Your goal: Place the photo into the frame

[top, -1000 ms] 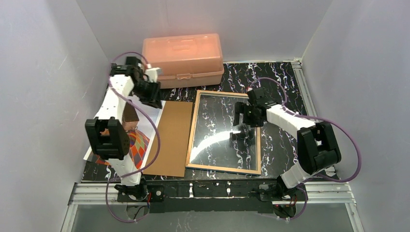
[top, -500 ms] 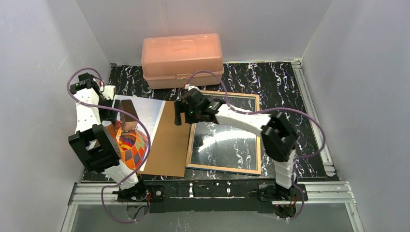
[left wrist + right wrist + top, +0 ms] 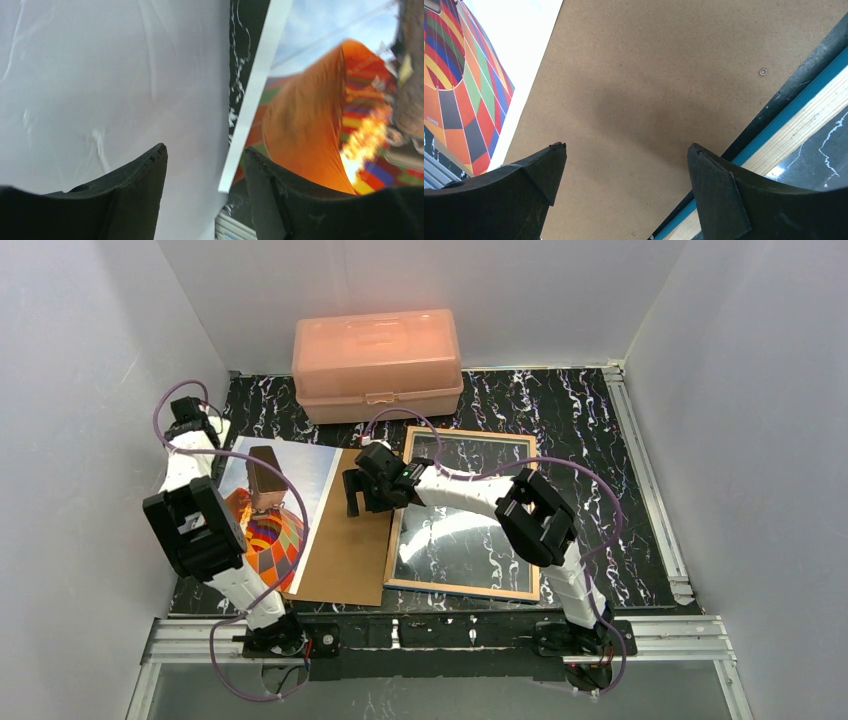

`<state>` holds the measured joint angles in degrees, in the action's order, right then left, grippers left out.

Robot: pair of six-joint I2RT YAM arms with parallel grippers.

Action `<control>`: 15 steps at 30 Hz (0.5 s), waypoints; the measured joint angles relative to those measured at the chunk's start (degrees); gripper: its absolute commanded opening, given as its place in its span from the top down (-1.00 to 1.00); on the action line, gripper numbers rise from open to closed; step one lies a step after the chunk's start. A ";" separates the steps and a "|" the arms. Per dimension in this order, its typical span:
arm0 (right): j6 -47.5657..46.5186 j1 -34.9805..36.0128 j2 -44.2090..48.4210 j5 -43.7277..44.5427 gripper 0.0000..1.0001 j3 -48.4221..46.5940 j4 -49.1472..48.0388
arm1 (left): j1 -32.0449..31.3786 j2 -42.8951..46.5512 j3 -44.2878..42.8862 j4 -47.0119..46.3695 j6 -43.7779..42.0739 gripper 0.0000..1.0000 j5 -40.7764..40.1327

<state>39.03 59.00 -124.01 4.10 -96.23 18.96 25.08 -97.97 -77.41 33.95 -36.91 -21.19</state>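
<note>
Marbled table (image 3: pixel 580 410), one photo (image 3: pixel 300 475), one frame (image 3: pixel 456 587), one board (image 3: pixel 345 550), one box (image 3: pixel 377 360)

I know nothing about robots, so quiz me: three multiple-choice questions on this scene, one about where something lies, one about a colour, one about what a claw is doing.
1. Where does the brown board lie?
A) between the photo and the frame
B) leaning on a wall
C) standing on edge

2. What colour is the box at the back?
A) green
B) peach
C) black

3. How is the right gripper?
A) shut on the photo
B) open and empty
C) shut on the brown board

Answers: 1 A, the top view shows it flat, flanked by both. 2 B, lid and body are peach. 3 B, its wrist view shows fingers spread above the brown board, nothing between them.
</note>
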 measured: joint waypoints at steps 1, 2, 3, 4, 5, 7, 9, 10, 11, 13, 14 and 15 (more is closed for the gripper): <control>0.07 0.02 0.00 -0.02 -0.97 0.00 -0.07 | 0.00 -1.31 0.13 -1.86 -0.37 0.04 -0.94; 0.17 0.09 0.00 0.00 -0.97 0.02 -0.15 | 0.02 -2.93 0.17 -3.67 -0.61 0.08 -1.68; 0.26 0.17 0.00 0.00 -0.97 0.07 -0.24 | 0.02 -4.48 0.17 -5.20 -0.63 0.13 -2.36; 0.35 0.26 0.13 0.04 -0.97 0.33 -0.63 | 0.04 -6.05 0.17 -6.67 -0.66 0.17 -2.86; 0.48 0.33 0.33 0.04 -0.97 0.72 -0.98 | 0.07 -7.58 0.17 -7.93 -0.63 0.19 -3.41; 0.72 0.48 1.14 0.11 -0.97 2.03 -1.57 | 0.09 -10.01 0.37 -10.54 -0.66 0.24 -4.15; 0.90 0.66 2.21 0.26 -0.97 3.45 -1.86 | 0.09 -11.80 1.14 -13.00 -0.74 0.28 -4.79; 0.96 0.66 2.69 0.28 -0.97 4.11 -2.01 | 0.09 -12.57 1.44 -13.92 -0.83 0.30 -5.03; 1.09 0.68 3.17 0.33 -0.97 4.61 -2.23 | 0.09 -13.16 1.64 -14.67 -0.79 0.35 -5.18; 1.25 0.72 4.09 0.42 -0.97 5.51 -2.69 | 0.09 -14.19 2.01 -15.87 -0.70 0.40 -5.16; 1.27 0.76 4.44 0.44 -0.97 5.84 -2.91 | 0.09 -14.49 2.21 -16.22 -0.59 0.42 -5.05; 1.29 0.76 4.76 0.46 -0.97 6.14 -3.08 | 0.09 -14.62 2.49 -16.48 -0.44 0.43 -4.90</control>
<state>40.32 59.77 -119.24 4.56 -90.08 15.88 25.17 -112.60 -74.91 17.47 -37.34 -26.09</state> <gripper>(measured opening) 0.984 0.308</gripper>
